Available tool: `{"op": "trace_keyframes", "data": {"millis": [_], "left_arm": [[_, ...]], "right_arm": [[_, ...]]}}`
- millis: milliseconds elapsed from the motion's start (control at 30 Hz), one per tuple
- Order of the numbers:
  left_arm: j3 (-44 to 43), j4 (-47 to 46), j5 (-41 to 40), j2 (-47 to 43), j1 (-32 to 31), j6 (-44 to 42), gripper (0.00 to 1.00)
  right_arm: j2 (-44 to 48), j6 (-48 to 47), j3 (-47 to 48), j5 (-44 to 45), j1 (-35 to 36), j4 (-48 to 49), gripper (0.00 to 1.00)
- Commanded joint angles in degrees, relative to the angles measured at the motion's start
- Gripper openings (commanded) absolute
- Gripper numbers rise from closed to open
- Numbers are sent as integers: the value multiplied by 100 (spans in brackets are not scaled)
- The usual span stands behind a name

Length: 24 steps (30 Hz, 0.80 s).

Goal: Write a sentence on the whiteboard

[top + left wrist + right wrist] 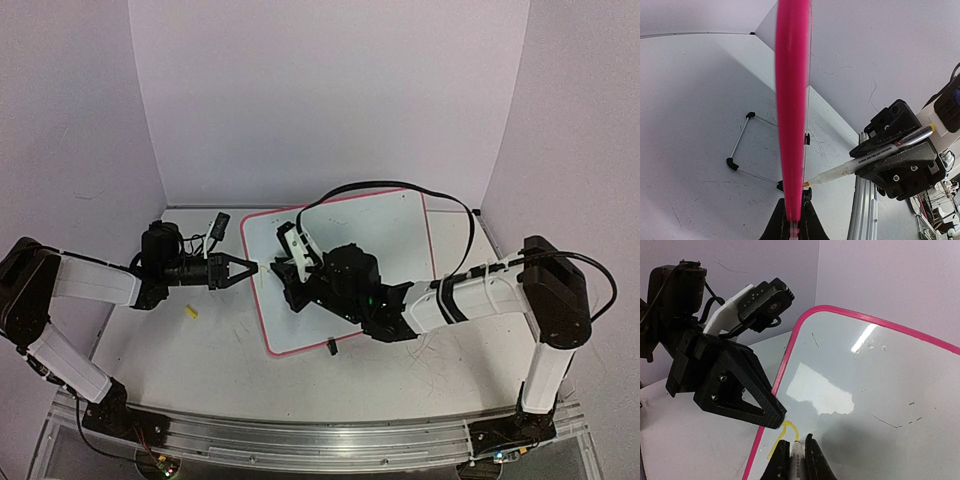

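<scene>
Soft, even light falls from above. The overhead view is bright and sharp, its lilac walls washed pale. In the right wrist view the whiteboard shows a white glare patch at centre, a streak at upper right and a grey shadow at lower centre. In the left wrist view the pink rim is blurred, and lines bow toward the frame edges.

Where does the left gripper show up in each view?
Top view: left gripper left of centre, clamped on the whiteboard's left edge.
Left wrist: bottom centre, fingers either side of the pink rim.
Right wrist: black wedge at lower left, tip on the rim.
Shared landmark: the pink rim.
</scene>
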State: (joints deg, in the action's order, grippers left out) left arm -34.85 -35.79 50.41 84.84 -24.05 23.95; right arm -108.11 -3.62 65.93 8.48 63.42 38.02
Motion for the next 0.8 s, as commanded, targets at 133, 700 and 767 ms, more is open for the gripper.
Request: {"op": "trace_keyframes", "data": {"millis": [133,700,767], "left_arm": [[-215,-16,-27,41,-60,-268,0],[-206,-11,-26,28,-60,-286,0],[-206,-11,-23,26,-56,-286,0]], "right_arm": [[76,121,-82,80,-10,-128,0],[-33,235,-89,34,103,-137,0],[-56,253,-89,11,115,-137,0]]}}
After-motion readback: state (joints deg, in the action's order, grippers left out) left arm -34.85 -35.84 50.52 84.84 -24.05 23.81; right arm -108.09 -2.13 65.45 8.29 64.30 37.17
